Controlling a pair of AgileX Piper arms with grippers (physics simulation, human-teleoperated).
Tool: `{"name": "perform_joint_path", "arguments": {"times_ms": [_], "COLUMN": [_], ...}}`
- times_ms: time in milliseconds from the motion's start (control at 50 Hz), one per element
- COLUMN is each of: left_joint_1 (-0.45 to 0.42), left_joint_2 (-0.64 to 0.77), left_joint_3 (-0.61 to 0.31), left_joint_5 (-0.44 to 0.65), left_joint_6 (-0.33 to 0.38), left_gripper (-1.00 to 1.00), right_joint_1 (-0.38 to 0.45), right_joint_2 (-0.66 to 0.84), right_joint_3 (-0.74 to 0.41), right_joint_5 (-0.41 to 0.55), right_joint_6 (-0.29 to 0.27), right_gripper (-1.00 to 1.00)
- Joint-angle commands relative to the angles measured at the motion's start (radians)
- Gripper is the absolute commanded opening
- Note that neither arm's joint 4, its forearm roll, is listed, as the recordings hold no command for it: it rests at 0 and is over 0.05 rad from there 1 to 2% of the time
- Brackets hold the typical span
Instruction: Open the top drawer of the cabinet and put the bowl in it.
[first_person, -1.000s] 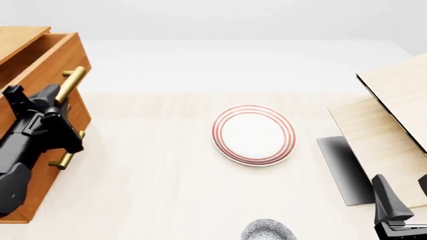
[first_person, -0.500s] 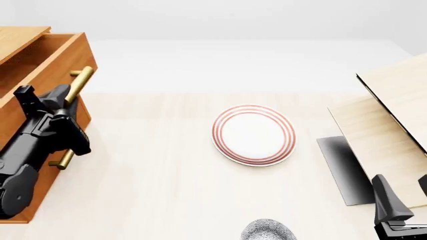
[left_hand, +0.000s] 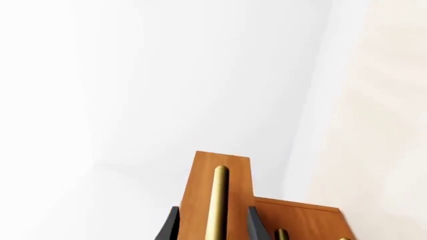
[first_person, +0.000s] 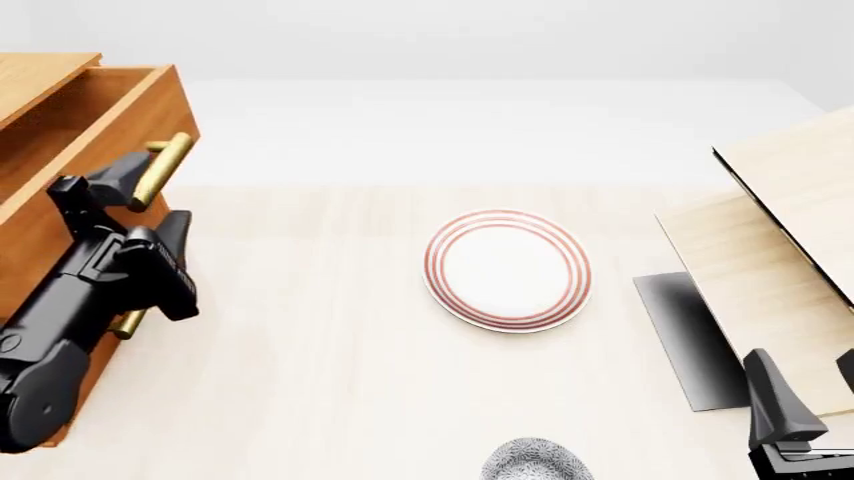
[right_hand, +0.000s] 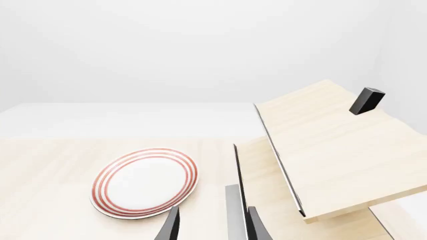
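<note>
Top drawer (first_person: 80, 130) pulled out; left pincer (first_person: 150, 200) straddling handle (first_person: 163, 168).

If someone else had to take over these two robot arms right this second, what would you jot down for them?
Left gripper: open around the brass handle of the top drawer, not clamped on it.
Right gripper: idle at the near right edge by the pale furniture, holding nothing; whether it is open I cannot tell.
Cabinet stands at far left, top drawer already pulled out.
Bowl sits on the table at the near edge, untouched; red-ringed plate mid-table.
Left to do: pick up the bowl and put it in the drawer.
</note>
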Motion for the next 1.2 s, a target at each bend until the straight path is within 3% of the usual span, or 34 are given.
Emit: {"name": "perform_joint_path", "arguments": {"times_ms": [20,380,440,460,480,500,520,580,620,780,940,1100,1140,1200], "left_joint_1": [-0.051,-0.12,-0.082,-0.042,-0.1,-0.103,-0.039,-0.034,-0.096,-0.085,-0.132,-0.139,-0.098,-0.093], "left_joint_2": [-0.04,-0.177,-0.27,-0.303,-0.273,-0.289,-0.31,-0.319,-0.301,-0.335,-0.324,-0.293,-0.313,-0.29], "left_joint_3": [0.027,0.05,0.027,0.0,-0.063,-0.059,-0.034,-0.055,-0.087,-0.156,-0.253,-0.364,-0.364,-0.433], "left_joint_5": [-0.005,0.054,0.191,0.314,0.371,0.361,0.416,0.474,0.478,0.615,0.732,0.821,0.844,0.906], "left_joint_6": [0.006,0.016,-0.05,-0.105,-0.165,-0.17,-0.165,-0.216,-0.264,-0.378,-0.453,-0.571,-0.575,-0.657], "left_gripper": [1.0,1.0,1.0,1.0,1.0,1.0,1.0,1.0,1.0,1.0,1.0,1.0,1.0,1.0], "right_joint_1": [0.0,0.0,0.0,0.0,0.0,0.0,0.0,0.0,0.0,0.0,0.0,0.0,0.0,0.0], "right_joint_2": [-0.001,-0.001,-0.001,-0.001,-0.002,-0.001,-0.001,-0.001,-0.001,-0.001,-0.001,-0.001,-0.002,-0.001], "right_joint_3": [0.001,0.001,0.001,0.001,0.001,0.001,0.001,0.001,0.001,0.001,0.001,0.001,0.001,0.001], "right_joint_5": [0.0,0.0,0.0,0.0,0.0,0.0,0.0,0.0,0.0,0.0,0.0,0.0,0.0,0.0], "right_joint_6": [0.0,0.0,0.0,0.0,0.0,0.0,0.0,0.0,0.0,0.0,0.0,0.0,0.0,0.0], "right_gripper": [1.0,1.0,1.0,1.0,1.0,1.0,1.0,1.0,1.0,1.0,1.0,1.0,1.0,1.0]}}
